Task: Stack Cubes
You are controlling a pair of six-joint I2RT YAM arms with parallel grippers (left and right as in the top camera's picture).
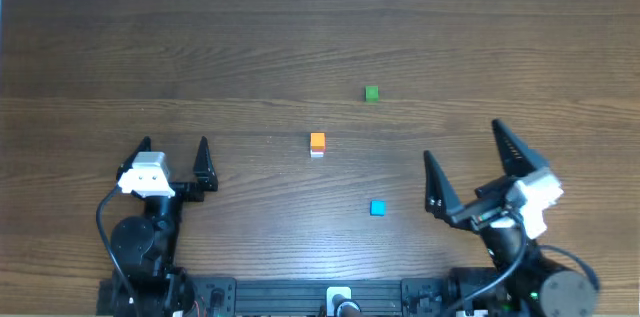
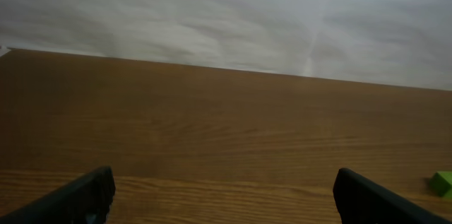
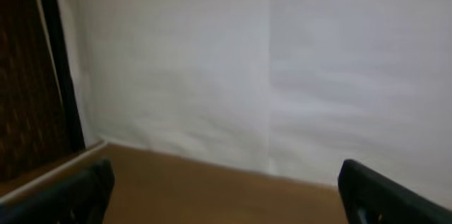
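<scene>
Left end effector (image 1: 174, 143) and right end effector (image 1: 462, 141) were wide open, empty; small orange cube (image 1: 317, 139) sat on a small white cube (image 1: 317, 152) between them, small blue cube (image 1: 377, 208) nearest the right one, small green cube (image 1: 372, 93) beyond, and off-centre placement or a finger clip could topple the pair.

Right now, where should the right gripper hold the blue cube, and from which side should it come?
Take the blue cube by two opposite side faces, coming straight down from above. It sits flat on the table with free space all round, so nothing blocks either side. The right gripper is open and stands nearest to it, so it is probably the better choice.
</scene>
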